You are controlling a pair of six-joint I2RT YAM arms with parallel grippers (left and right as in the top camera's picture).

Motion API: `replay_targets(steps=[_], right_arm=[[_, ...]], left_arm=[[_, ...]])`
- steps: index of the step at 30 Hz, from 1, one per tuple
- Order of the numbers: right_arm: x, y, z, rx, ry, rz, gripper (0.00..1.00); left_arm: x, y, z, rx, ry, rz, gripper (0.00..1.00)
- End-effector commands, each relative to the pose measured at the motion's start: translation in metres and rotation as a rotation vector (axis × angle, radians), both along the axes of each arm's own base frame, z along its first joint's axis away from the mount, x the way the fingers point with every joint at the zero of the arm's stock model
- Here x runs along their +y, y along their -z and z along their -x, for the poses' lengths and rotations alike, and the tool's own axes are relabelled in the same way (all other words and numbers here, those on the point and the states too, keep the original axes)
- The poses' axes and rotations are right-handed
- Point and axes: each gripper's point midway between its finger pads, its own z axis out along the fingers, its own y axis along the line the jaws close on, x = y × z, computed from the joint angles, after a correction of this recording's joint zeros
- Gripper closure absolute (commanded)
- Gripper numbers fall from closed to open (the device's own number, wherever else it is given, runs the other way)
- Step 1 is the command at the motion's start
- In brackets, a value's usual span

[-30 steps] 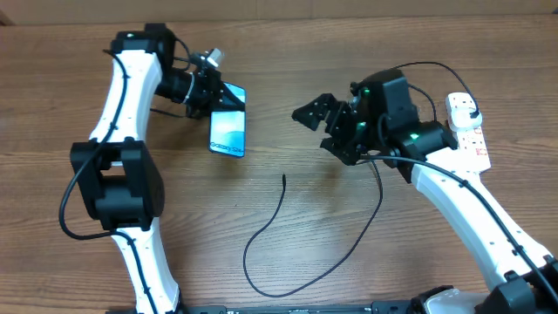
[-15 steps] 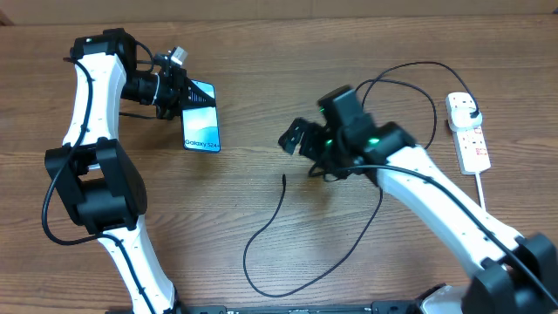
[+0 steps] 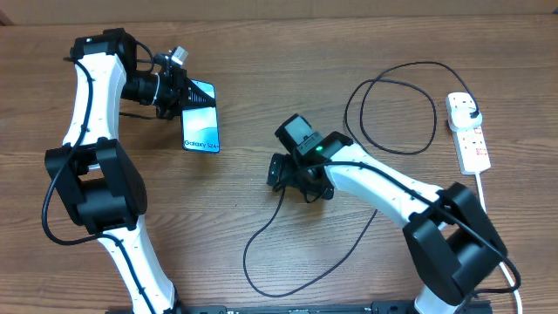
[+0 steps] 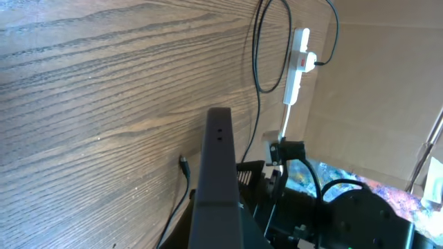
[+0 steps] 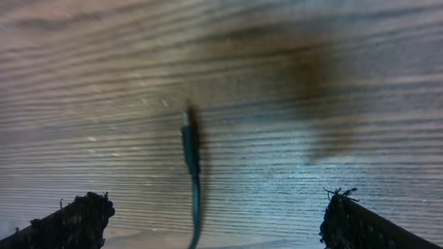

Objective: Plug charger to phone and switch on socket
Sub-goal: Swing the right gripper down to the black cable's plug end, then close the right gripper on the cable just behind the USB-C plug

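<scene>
My left gripper (image 3: 183, 98) is shut on the top end of the phone (image 3: 201, 127) and holds it tilted above the table at the far left, its light-blue screen lit. The left wrist view shows the phone's dark edge (image 4: 217, 173). The black charger cable (image 3: 261, 228) curves across the table's middle. Its connector tip (image 5: 188, 138) lies flat between the open fingers of my right gripper (image 5: 214, 207), which hovers over it (image 3: 295, 181) without touching. The white socket strip (image 3: 472, 142) lies at the far right with the white plug (image 3: 472, 107) fitted in it.
The cable makes a wide loop (image 3: 391, 106) left of the strip and another loop near the front edge (image 3: 288, 292). The strip's white cord (image 3: 484, 187) runs toward the front. The strip also shows in the left wrist view (image 4: 297, 62).
My left arm carried the phone left, then stayed still. My right arm swung left and down from the table's middle, ending over the cable's connector tip.
</scene>
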Motion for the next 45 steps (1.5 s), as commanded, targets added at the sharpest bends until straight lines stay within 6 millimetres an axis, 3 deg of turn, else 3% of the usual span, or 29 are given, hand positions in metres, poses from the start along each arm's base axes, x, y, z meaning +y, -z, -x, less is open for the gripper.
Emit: replay_targets(steps=[1,16,26,33,35,41,45], right_arm=[[0.003,-0.006,-0.008,-0.041,-0.007,0.009,0.0],[0.015,-0.015,-0.005,-0.074,-0.073,0.074,0.02],[0.015,0.012,-0.005,0.018,-0.086,0.172,0.05],[0.016,0.012,-0.005,0.017,-0.089,0.172,0.08],[0.016,0.012,-0.005,0.016,-0.093,0.172,0.17],[0.015,0.013,-0.005,0.02,-0.094,0.175,0.66],[0.015,0.013,-0.004,0.021,-0.094,0.175,0.73]], left_arm=[[0.004,-0.021,-0.001,-0.072,0.002,-0.006,0.96],[0.017,-0.021,-0.003,-0.07,-0.028,-0.006,0.96],[0.019,-0.021,0.0,-0.056,-0.035,-0.004,0.96],[0.019,-0.021,0.0,-0.052,-0.035,-0.004,0.96],[0.019,-0.021,0.0,-0.051,-0.034,-0.004,0.96],[0.019,-0.021,0.001,-0.05,-0.034,-0.004,0.96],[0.019,-0.021,0.001,-0.05,-0.034,-0.004,0.96]])
